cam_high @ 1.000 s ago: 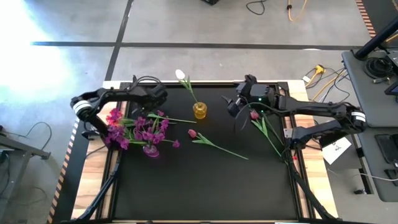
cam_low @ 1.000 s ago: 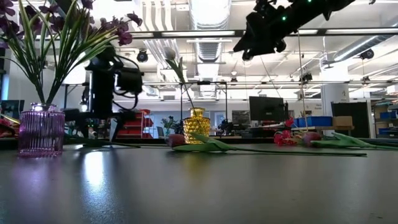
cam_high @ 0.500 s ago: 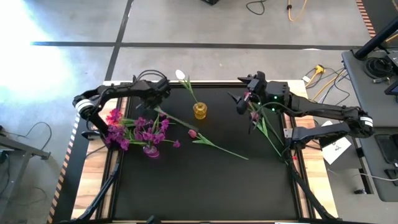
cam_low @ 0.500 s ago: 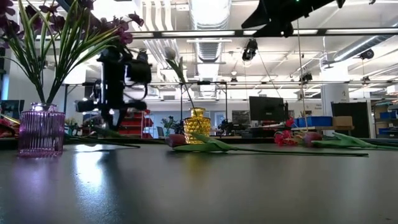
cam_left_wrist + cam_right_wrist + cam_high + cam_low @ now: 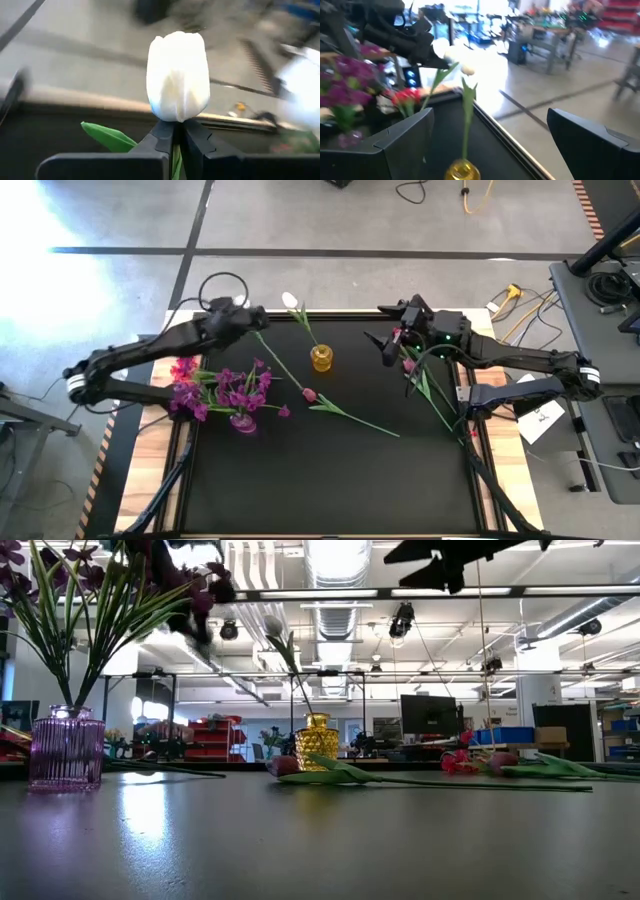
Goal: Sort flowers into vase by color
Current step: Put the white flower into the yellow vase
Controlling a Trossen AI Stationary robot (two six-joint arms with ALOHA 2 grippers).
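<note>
Two dark arms reach over the black desk (image 5: pixel 330 470). Farthest left, below the left hand, a ribbed purple glass vase (image 5: pixel 243 421) holds purple flower bunches (image 5: pixel 235 388), with red-pink blooms (image 5: pixel 183 367) just beside them. The left hand (image 5: pixel 243 321) is raised at the desk's far edge, its fingers (image 5: pixel 162 140) pinched tight on the green stem of a white tulip (image 5: pixel 177 76), whose head stands right above the fingertips. To its right stands a small yellow glass vase (image 5: pixel 321 358) with another white tulip (image 5: pixel 290 300) leaning out of it. A pink bud on a long green stem (image 5: pixel 345 410) lies flat between the hands. The right hand (image 5: pixel 387 343) hovers spread wide, gripping nothing, with red-pink flowers (image 5: pixel 425 385) lying on the desk just beside it.
</note>
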